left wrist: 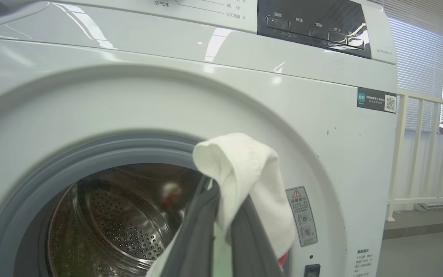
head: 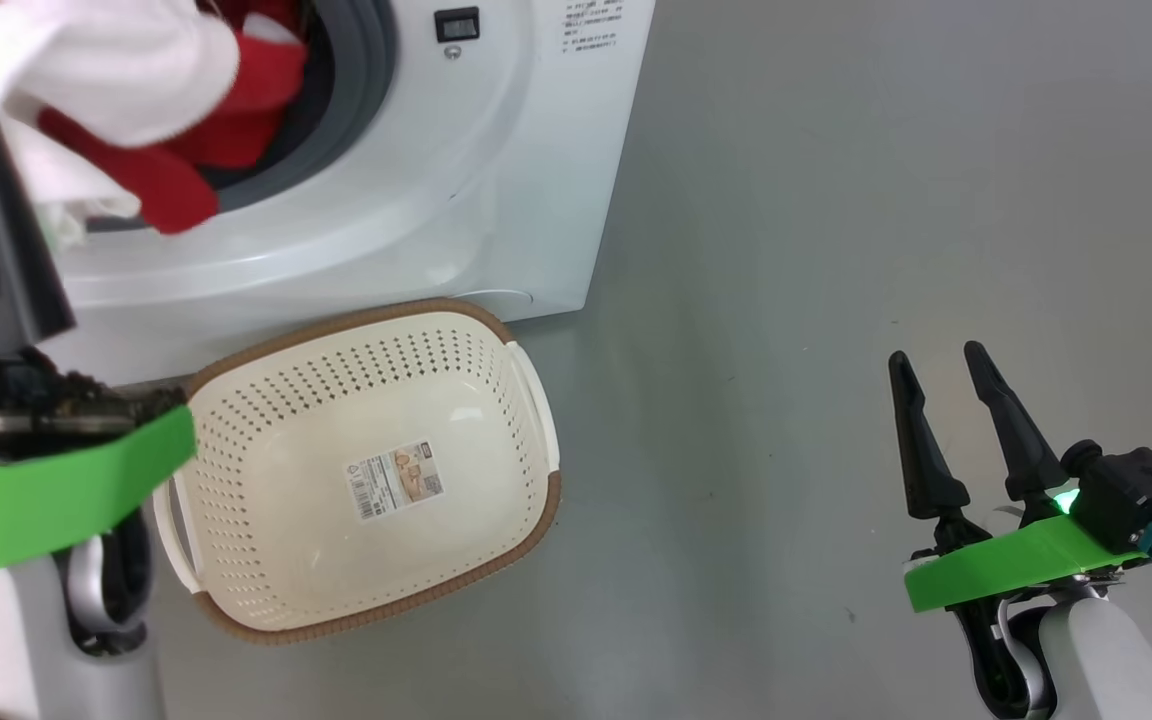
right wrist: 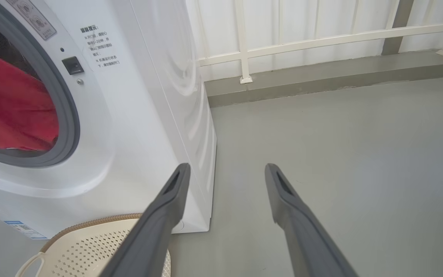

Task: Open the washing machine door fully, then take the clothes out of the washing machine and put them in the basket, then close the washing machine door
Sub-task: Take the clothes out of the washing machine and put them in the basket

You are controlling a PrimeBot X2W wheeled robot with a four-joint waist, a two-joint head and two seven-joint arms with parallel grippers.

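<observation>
Pinching a soft red-and-white garment (head: 121,75), the left claw (left wrist: 226,207) is clamped tight; the right claw (head: 936,357) gapes empty.

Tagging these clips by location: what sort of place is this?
Likely a laundry corner, perhaps a utility room: a front-loading washing machine, a plastic basket on bare grey floor, a white railing.

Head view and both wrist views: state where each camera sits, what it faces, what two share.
Head view: on the head, looking down at the basket before the washing machine; open right gripper lower right.
Left wrist view: on the left wrist, facing the drum; left gripper shut on the clothes.
Right wrist view: on the right wrist, facing the machine's corner and floor; its spread fingers.
Shared: head and right wrist views show the basket.
</observation>
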